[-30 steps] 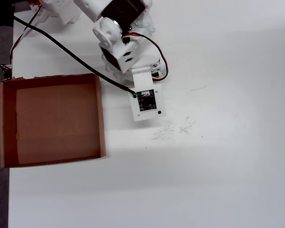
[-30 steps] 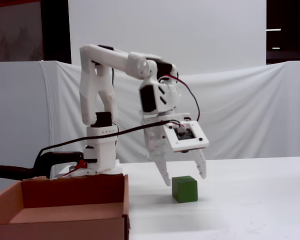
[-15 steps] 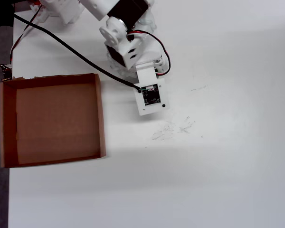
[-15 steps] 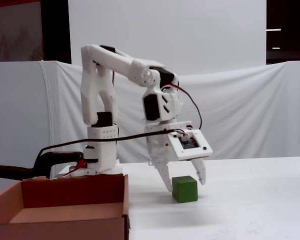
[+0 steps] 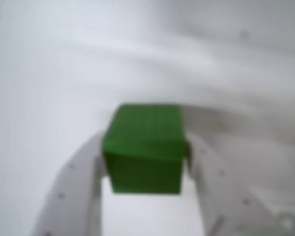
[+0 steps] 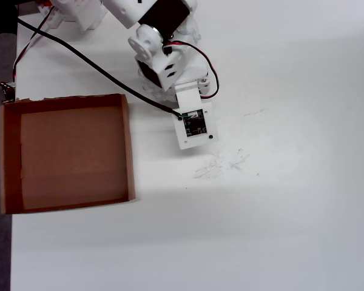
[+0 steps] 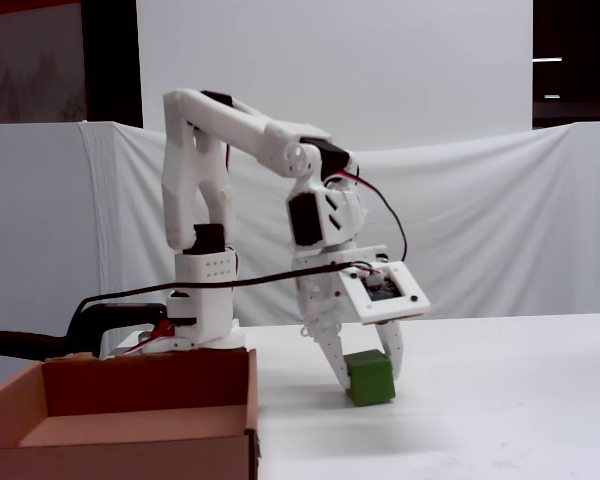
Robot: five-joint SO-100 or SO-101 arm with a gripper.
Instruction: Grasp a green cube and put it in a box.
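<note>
The green cube fills the middle of the wrist view, and my white fingers press against both of its side faces. In the fixed view my gripper is down at the table, shut on the green cube, which rests on the white surface. The overhead view hides the cube under the wrist's camera board. The brown cardboard box lies left of the gripper and holds nothing; in the fixed view the box stands at the lower left.
The arm's base stands behind the box, and a black cable runs from it to the wrist. Faint scratch marks mark the white table right of the gripper. The table's left edge drops to a dark floor.
The gripper has come down from above the cube and its fingers have closed in from either side onto it. The wrist has shifted slightly right in the overhead view.
</note>
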